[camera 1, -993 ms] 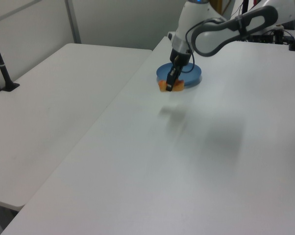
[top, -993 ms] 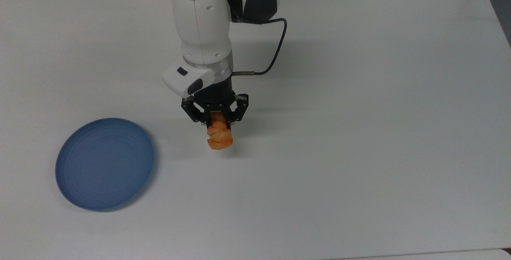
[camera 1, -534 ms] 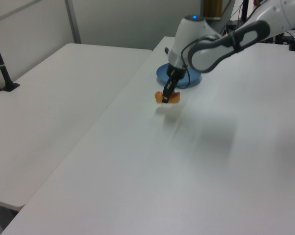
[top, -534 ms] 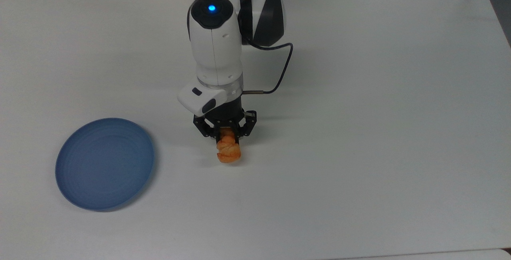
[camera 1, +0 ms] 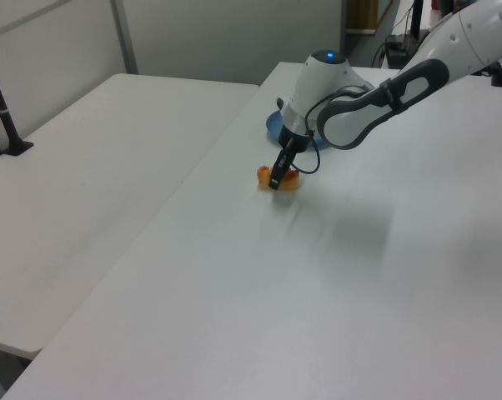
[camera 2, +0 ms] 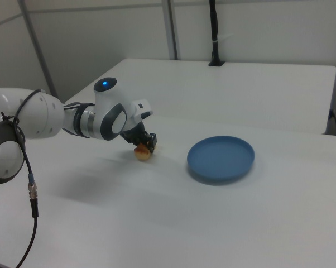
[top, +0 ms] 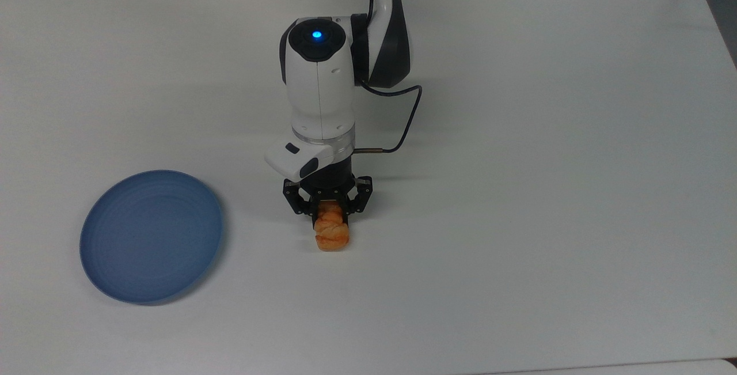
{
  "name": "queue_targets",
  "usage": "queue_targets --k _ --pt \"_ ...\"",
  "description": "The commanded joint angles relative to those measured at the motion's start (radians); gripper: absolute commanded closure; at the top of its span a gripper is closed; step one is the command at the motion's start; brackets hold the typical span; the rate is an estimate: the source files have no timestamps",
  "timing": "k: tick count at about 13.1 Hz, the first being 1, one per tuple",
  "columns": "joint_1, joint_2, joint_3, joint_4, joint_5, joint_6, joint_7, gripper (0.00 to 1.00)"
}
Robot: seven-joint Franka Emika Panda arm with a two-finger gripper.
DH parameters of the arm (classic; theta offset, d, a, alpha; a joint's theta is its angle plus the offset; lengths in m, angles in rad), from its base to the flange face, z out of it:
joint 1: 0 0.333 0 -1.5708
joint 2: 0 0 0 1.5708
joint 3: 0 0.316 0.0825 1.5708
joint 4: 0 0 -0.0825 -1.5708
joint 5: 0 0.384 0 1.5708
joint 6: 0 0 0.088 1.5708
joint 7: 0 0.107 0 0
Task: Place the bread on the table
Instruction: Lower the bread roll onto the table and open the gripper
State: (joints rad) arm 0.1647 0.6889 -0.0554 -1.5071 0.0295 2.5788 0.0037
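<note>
Bread (top: 331, 233), a small golden-orange loaf with a braided, ridged top, sat low at the white table (top: 518, 190), between the gripper's (top: 328, 212) opening fingers, well apart from the blue plate (top: 151, 237).

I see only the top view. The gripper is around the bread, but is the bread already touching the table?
Observer: In the right view the bread sits at the table surface with no gap visible under it.
Operator: Are the fingers closed on it?
Observer: No. In the left view the gripper is opening around the bread, dark fingers pointing down over it.
Operator: How is the blue plate placed relative to it?
Observer: In the right view the blue plate lies apart from the bread, to the right view's right.
</note>
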Motion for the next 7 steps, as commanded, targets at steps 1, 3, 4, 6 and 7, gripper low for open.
queue_targets --k 1,3,4,6,7 --pt "0.019 -0.018 -0.014 -0.034 -0.017 0.015 0.025 0.00" --pt "0.018 -0.046 -0.014 -0.039 -0.017 0.006 0.024 0.00" --pt "0.018 -0.067 -0.015 -0.047 -0.017 -0.005 0.024 0.00" --pt "0.015 -0.142 -0.017 -0.053 -0.017 -0.113 0.024 0.00" --pt "0.012 -0.182 -0.017 -0.055 -0.017 -0.168 0.024 0.00"
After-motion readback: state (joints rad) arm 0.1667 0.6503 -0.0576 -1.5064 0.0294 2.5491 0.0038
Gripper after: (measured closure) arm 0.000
